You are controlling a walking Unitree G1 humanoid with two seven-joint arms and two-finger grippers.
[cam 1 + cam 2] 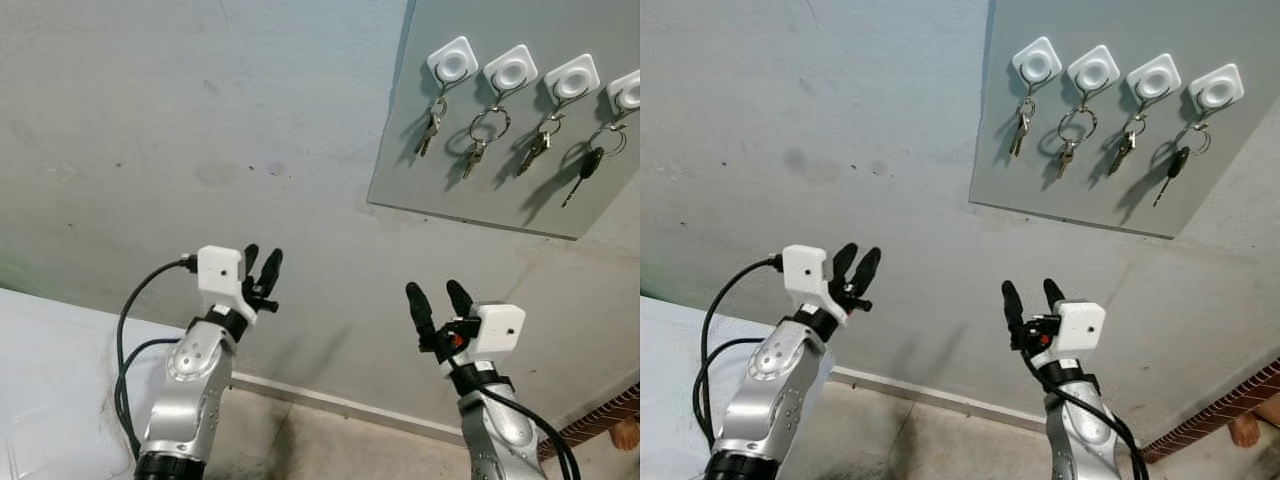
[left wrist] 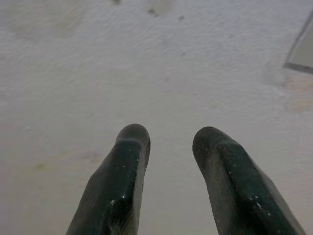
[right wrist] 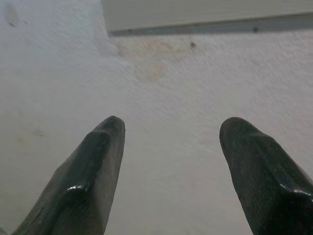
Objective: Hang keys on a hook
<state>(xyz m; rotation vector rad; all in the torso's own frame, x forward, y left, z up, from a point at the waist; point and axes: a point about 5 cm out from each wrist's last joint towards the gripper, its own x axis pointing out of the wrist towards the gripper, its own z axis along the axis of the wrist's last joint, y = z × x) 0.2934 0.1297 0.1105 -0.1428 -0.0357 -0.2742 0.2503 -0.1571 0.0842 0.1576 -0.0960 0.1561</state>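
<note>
left gripper (image 1: 260, 262) spread, empty | right gripper (image 1: 438, 297) spread, empty | four key sets (image 1: 482, 136) hang on white hooks (image 1: 510, 70) | no legible writing

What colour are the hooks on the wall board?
White hooks on a grey board, clearest in the right eye view.

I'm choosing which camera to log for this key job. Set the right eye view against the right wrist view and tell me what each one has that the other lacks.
Right eye view alone: four white hooks on the grey panel, a bunch of keys under each, plus both arms, the left gripper and right gripper raised below the panel, holding nothing.

Right wrist view alone: a close look between the right gripper's spread fingers, with a brownish stain on the wall.

Shared: the pale wall and the panel's lower edge.
</note>
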